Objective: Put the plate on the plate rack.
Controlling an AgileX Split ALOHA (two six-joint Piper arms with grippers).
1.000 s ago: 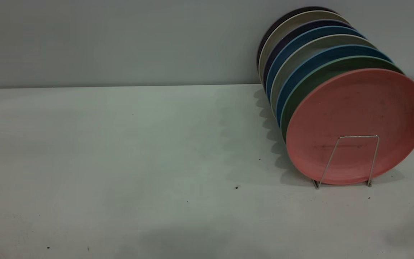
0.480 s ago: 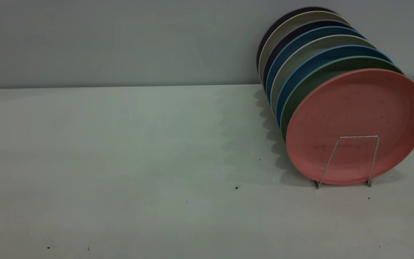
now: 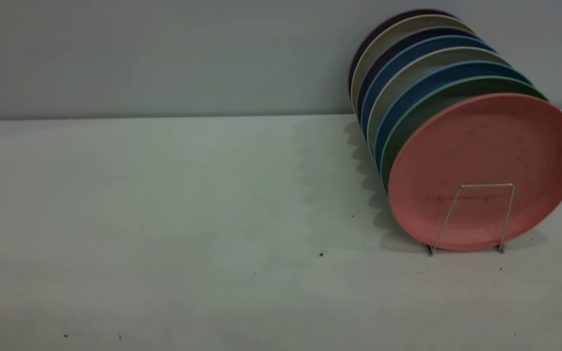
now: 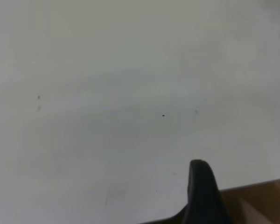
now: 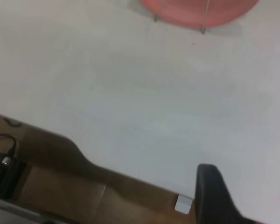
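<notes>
Plate (image 3: 483, 170) upright in plate rack (image 3: 481, 214), right of frame, front loop props it. Grippers: can't tell whether apart or together.

Open white table (image 3: 164, 219) stretches left of and in front of the plate rack (image 3: 476, 217), whose front slot holds the salmon-pink plate (image 3: 481, 161), seven more plates (image 3: 408, 63) packed behind.

Exterior camera sits high and tilted down, facing the wall across the table (image 3: 164, 204). Both wrist cameras look down near its edge; the right shares the plate (image 5: 196, 11) and rack (image 5: 203, 18).
</notes>
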